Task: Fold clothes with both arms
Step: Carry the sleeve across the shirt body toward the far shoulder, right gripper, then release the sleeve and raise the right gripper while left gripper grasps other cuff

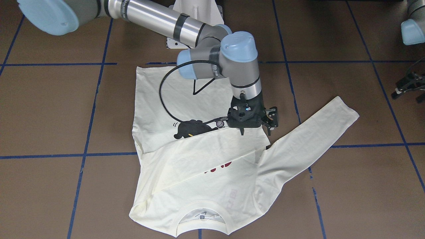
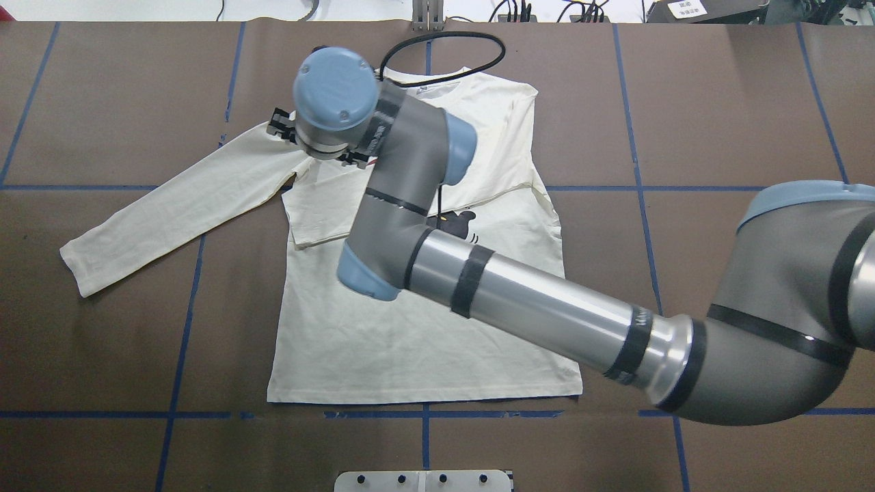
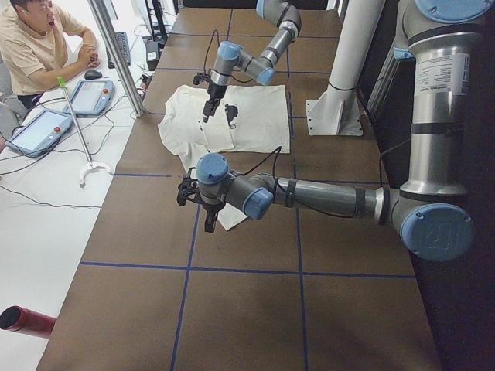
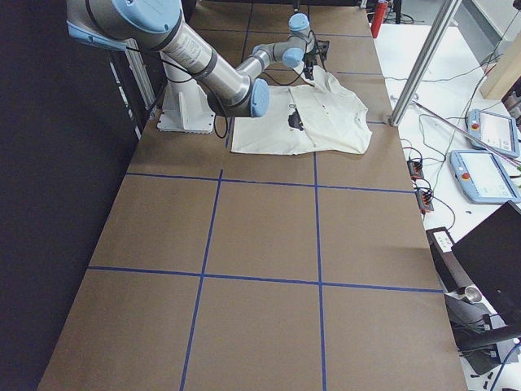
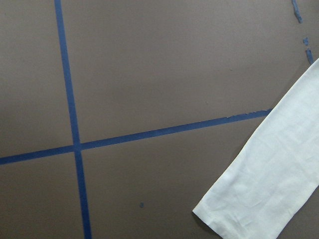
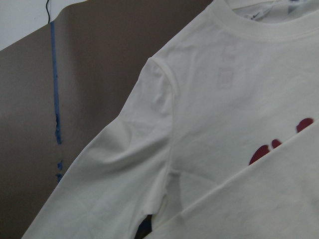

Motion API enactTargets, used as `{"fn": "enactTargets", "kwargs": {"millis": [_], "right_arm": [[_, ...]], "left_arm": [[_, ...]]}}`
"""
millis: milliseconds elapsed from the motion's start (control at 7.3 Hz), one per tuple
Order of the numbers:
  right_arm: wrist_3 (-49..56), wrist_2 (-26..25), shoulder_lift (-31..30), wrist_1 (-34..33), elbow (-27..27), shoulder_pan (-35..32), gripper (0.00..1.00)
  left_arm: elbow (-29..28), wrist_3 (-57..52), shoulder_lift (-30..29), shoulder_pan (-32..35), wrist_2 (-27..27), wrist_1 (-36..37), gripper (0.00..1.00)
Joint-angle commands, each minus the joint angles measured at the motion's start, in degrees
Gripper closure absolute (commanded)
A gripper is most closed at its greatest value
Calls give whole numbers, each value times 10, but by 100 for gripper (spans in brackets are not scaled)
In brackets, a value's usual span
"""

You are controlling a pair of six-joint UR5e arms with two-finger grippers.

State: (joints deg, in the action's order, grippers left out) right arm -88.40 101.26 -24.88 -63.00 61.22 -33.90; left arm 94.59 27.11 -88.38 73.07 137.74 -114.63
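Observation:
The cream T-shirt (image 1: 186,179) lies flat on the brown table, print side up, collar away from the robot. One sleeve is folded across the chest and partly covers the black cat print (image 1: 189,129) and the red lettering (image 1: 219,168). The other sleeve (image 1: 315,132) lies stretched out to the side. My right gripper (image 1: 255,131) hovers over the folded sleeve's end near the armpit, jaws apart, holding nothing. My left gripper (image 1: 409,94) is open and empty above the table beside the outstretched sleeve's cuff (image 5: 269,199).
The white pedestal base (image 1: 196,13) stands behind the shirt's hem. Blue tape lines (image 2: 424,414) grid the table. An operator (image 3: 39,46) sits beyond the far edge with tablets (image 3: 46,131) and cables. My right arm's forearm (image 2: 547,307) spans the shirt.

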Motion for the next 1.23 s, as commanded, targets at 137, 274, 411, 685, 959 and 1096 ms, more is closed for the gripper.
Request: {"fn": "enactTargets", "kwargs": {"millis": [137, 274, 411, 685, 959, 1096], "right_arm": [[22, 139, -205, -54, 227, -110, 1], [63, 157, -246, -55, 272, -130, 1], [72, 163, -260, -55, 277, -139, 1], [72, 163, -262, -56, 277, -140, 1], [72, 158, -267, -56, 277, -140, 1], [72, 157, -269, -56, 276, -139, 1]], "left_arm": [[-68, 141, -27, -90, -6, -55, 9], [-76, 141, -38, -103, -43, -57, 9], [-82, 140, -38, -118, -81, -58, 10], [-94, 138, -39, -121, -99, -59, 16], [-95, 138, -47, -137, -99, -58, 22], [-98, 137, -48, -143, -99, -60, 23]]}}
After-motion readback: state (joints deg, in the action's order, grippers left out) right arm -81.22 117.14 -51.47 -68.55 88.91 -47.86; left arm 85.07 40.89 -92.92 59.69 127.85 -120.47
